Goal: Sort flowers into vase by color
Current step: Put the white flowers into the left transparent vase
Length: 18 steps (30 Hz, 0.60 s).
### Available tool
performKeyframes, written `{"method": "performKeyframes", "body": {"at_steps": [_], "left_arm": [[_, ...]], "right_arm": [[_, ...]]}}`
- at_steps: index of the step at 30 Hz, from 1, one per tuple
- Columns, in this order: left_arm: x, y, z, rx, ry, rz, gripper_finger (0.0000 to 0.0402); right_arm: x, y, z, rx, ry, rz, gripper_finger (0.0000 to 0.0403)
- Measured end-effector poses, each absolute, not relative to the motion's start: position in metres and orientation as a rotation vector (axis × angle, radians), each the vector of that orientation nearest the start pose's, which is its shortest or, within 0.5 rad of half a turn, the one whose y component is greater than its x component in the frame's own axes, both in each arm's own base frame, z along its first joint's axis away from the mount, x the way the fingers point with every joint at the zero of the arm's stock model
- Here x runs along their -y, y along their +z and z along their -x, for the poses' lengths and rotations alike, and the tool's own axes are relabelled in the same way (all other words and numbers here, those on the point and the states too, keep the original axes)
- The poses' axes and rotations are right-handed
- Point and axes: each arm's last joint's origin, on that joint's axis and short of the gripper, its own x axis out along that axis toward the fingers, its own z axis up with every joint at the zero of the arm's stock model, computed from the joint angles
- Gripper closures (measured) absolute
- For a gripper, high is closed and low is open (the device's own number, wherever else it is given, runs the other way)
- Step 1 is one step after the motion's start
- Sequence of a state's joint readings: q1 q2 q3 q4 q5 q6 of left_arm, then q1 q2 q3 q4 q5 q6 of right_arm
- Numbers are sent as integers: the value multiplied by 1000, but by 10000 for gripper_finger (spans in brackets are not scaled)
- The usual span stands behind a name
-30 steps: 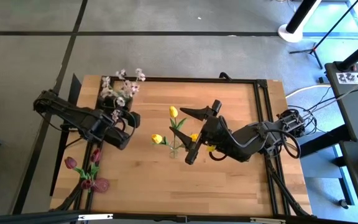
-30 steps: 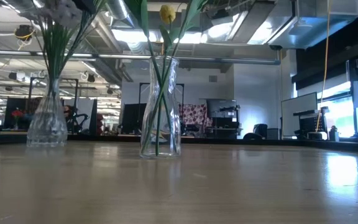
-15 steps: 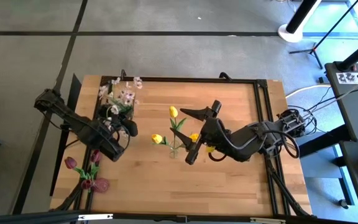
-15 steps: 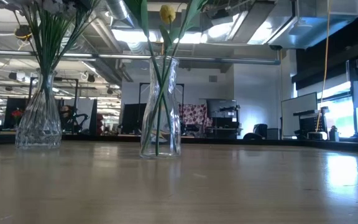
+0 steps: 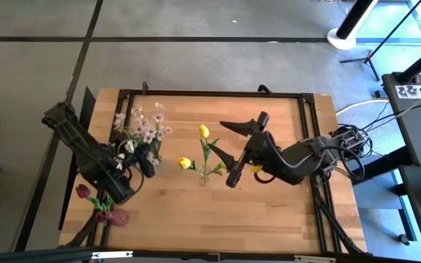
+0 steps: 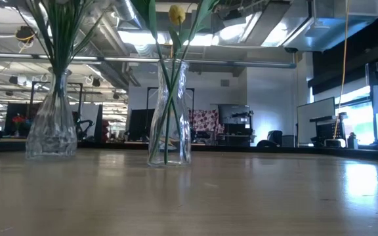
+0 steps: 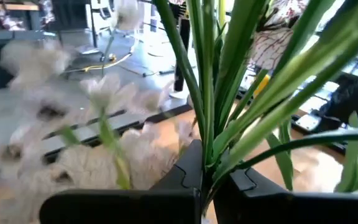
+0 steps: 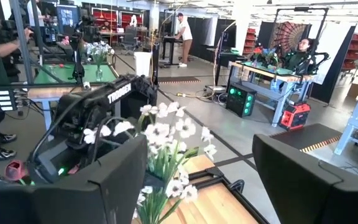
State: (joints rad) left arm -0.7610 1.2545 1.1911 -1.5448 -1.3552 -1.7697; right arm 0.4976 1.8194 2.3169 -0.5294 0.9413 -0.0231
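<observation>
I see the white sprays (image 5: pixel 141 130) standing in the ribbed vase (image 6: pixel 51 124) near the table's (image 5: pixel 269 212) left side, with bare wood open toward the front and right. My left gripper (image 7: pixel 207 186) looks clamped on their green stems, though the wrist view is blurred. The tulips (image 5: pixel 203 131) sit in the middle vase (image 6: pixel 169 115); my right gripper (image 5: pixel 234 150) hovers just beside them, fingers spread wide, holding nothing. Red blooms (image 5: pixel 101 208) lie at the front-left corner.

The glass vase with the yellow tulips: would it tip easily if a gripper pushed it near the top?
Probably yes. The vase is tall and narrow, and the tulips lean well beyond its rim. Clear glass likely slides on the wooden table and could break.
</observation>
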Motion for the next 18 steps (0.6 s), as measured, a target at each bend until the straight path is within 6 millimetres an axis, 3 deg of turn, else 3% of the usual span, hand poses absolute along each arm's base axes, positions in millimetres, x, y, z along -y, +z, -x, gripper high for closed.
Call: {"method": "performKeyframes", "body": {"at_steps": [18], "left_arm": [[119, 264, -136, -236, 728, 76, 393]], "right_arm": [[-149, 522, -324, -61, -446, 37, 112]]}}
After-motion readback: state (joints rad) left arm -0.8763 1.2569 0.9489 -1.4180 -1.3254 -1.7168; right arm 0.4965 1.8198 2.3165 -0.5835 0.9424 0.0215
